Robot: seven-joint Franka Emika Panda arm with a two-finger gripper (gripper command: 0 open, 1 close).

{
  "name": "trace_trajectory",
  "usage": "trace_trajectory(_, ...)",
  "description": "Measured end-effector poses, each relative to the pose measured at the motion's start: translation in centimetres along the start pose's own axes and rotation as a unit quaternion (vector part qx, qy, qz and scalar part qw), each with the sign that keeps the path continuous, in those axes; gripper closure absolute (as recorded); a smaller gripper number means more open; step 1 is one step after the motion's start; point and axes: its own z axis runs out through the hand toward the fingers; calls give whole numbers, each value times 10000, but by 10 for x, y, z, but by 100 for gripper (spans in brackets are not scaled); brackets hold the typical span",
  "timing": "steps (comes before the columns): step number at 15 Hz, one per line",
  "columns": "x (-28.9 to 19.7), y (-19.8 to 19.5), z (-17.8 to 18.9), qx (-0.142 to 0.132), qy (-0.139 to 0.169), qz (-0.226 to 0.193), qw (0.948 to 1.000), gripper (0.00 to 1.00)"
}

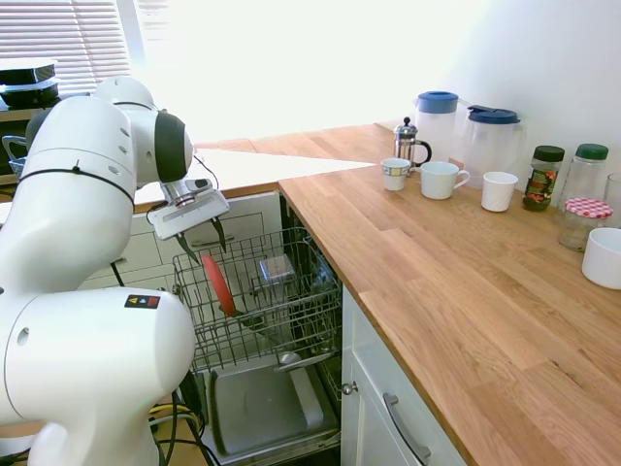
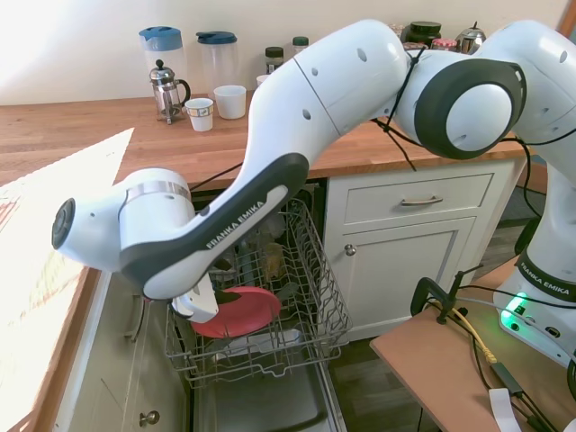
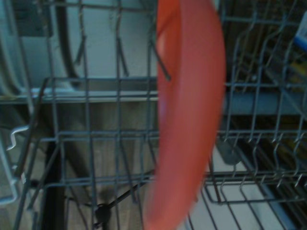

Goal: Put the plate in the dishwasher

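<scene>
The plate [image 1: 217, 285] is leaning on its edge inside the wire rack [image 1: 291, 325] of the dishwasher [image 1: 267, 408]. The gripper [image 1: 201, 238] is hovering at its 12 o'clock, fingers spread apart, not touching it.

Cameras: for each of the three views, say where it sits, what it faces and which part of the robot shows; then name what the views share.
First exterior view: over the counter, facing the dishwasher; arm at left, gripper above the plate.
Second exterior view: opposite side, facing the cabinets; arm spans the frame.
Wrist view: close above the rack; no robot visible.
Shared: all show plate and rack.
</scene>
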Motion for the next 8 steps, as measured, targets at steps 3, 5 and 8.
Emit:
trace_trajectory(3,14,35,-24,356,-189,79,9992,0)
trace_trajectory(5,24,65,-39,614,-212,239,9976,0)
trace_trajectory(8,38,146,-65,1190,-240,601,9908,0)
